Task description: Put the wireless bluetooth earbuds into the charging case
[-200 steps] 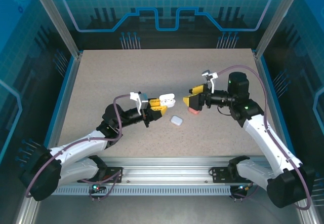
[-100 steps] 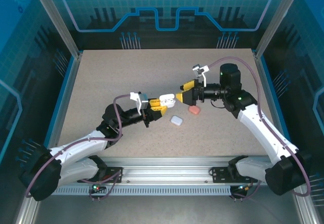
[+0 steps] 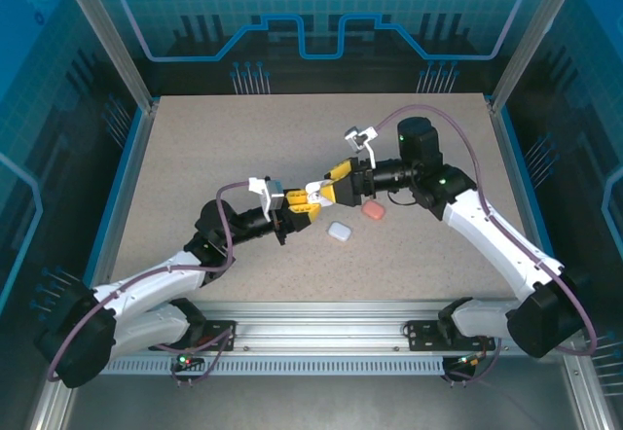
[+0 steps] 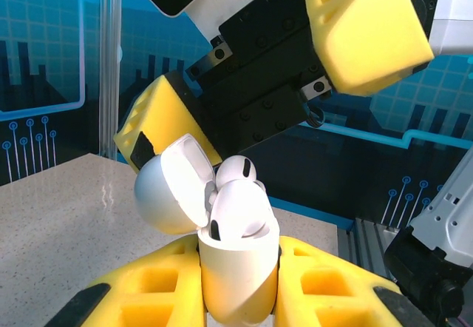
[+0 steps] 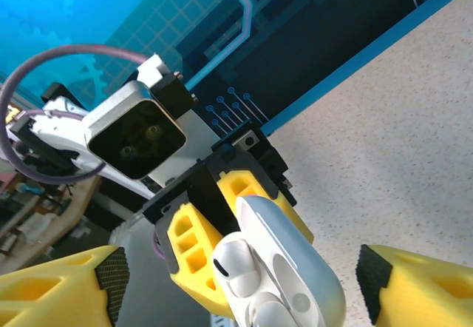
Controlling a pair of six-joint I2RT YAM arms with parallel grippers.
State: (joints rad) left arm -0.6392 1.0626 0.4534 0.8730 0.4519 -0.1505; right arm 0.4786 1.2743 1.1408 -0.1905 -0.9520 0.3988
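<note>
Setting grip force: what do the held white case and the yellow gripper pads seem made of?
White case: probably hard glossy plastic, judging by smooth highlights on its lid. Yellow pads: matte, with moulded hollows; perhaps printed plastic or firm rubber, unclear which.

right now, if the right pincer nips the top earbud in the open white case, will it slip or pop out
The top earbud looks glossy and rounded, so it may slip between the broad fingers of the right pincer. The open white case is clamped in the left pincer, so it probably won't tip. Its lid would likely swing if bumped.
</note>
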